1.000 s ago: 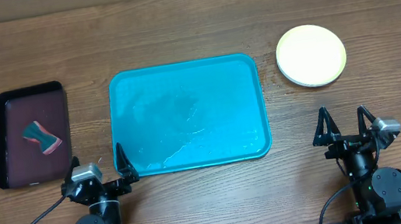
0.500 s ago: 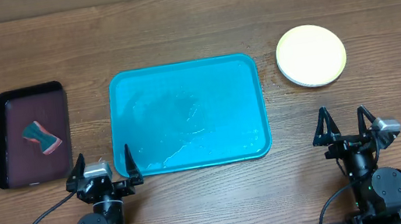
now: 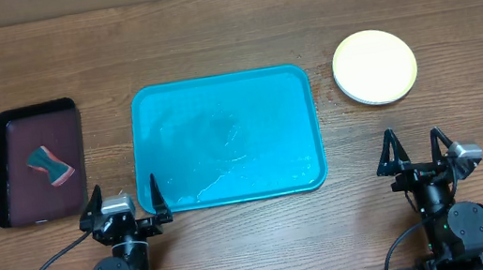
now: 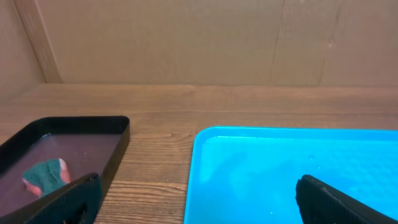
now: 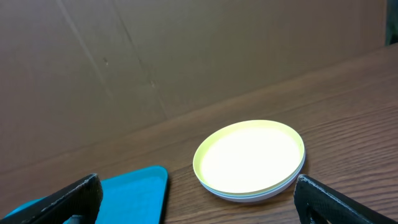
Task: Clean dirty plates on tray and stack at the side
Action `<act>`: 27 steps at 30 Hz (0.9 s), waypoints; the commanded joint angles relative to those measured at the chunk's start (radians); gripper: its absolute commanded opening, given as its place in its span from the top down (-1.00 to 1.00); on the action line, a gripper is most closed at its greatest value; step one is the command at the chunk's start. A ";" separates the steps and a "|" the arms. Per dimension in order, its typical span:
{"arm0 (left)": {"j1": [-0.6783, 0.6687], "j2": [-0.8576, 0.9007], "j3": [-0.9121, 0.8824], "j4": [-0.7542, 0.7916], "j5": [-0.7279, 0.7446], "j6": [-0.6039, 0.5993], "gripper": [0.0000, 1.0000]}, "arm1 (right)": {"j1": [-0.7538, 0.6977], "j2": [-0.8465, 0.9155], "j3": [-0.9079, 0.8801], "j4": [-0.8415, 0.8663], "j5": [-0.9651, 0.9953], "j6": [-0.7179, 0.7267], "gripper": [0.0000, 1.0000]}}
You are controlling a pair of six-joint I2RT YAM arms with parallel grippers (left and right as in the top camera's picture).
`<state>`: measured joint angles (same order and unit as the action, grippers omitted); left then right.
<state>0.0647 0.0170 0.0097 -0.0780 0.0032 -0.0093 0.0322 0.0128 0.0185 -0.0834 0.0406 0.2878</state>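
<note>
The plates (image 3: 374,67) stand in one stack on the table at the back right, the yellow-green rimmed one on top; the stack also shows in the right wrist view (image 5: 250,159), with paler rims under it. The turquoise tray (image 3: 228,137) lies in the middle with nothing on it but wet streaks; its left part shows in the left wrist view (image 4: 280,174). My left gripper (image 3: 124,201) is open and empty at the tray's front left corner. My right gripper (image 3: 412,151) is open and empty near the front edge, in front of the stack.
A dark maroon-black tray (image 3: 38,163) lies at the left and holds a teal and red sponge (image 3: 49,166). It also shows in the left wrist view (image 4: 68,149). A cardboard wall stands behind the table.
My left gripper has turned and shifted slightly right, from angled to squarely facing the table's back. The right arm, tray and plates have not moved.
</note>
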 commanded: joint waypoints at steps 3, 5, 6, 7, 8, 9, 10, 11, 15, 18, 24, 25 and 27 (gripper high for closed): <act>-0.007 -0.014 -0.005 0.001 -0.005 -0.050 -1.00 | -0.006 -0.010 -0.010 0.003 -0.001 -0.004 -1.00; -0.007 -0.013 -0.005 0.001 -0.005 -0.050 -0.99 | -0.006 -0.010 -0.010 0.003 -0.001 -0.004 -1.00; -0.007 -0.013 -0.005 0.001 -0.005 -0.050 -0.99 | -0.006 -0.010 -0.010 0.003 -0.001 -0.004 -1.00; -0.007 -0.013 -0.005 0.001 -0.005 -0.050 -0.99 | -0.006 -0.010 -0.010 0.003 -0.001 -0.004 -1.00; -0.007 -0.013 -0.005 0.001 -0.005 -0.050 -0.99 | -0.006 -0.010 -0.010 0.003 -0.001 -0.004 -1.00; -0.007 -0.013 -0.005 0.001 -0.005 -0.050 -0.99 | -0.006 -0.010 -0.010 0.003 -0.001 -0.004 -1.00; -0.007 -0.013 -0.005 0.001 -0.005 -0.050 -0.99 | -0.006 -0.010 -0.010 0.003 -0.001 -0.004 -1.00; -0.007 -0.013 -0.005 0.001 -0.005 -0.050 -0.99 | -0.006 -0.010 -0.010 0.003 -0.001 -0.004 -1.00; -0.007 -0.013 -0.005 0.001 -0.005 -0.050 -0.99 | -0.006 -0.010 -0.010 0.003 -0.001 -0.004 -1.00; -0.007 -0.013 -0.005 0.001 -0.005 -0.050 -0.99 | -0.006 -0.010 -0.010 0.003 -0.001 -0.004 -1.00; -0.007 -0.013 -0.005 0.001 -0.005 -0.050 -1.00 | -0.006 -0.010 -0.010 0.003 -0.001 -0.004 -1.00; -0.007 -0.013 -0.005 0.001 -0.005 -0.050 -0.99 | -0.006 -0.010 -0.010 0.003 -0.001 -0.004 -1.00; -0.007 -0.013 -0.005 0.001 -0.005 -0.050 -0.99 | -0.006 -0.010 -0.010 0.003 -0.001 -0.004 -1.00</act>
<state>0.0647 0.0170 0.0097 -0.0780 0.0032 -0.0494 0.0322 0.0128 0.0185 -0.0834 0.0406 0.2874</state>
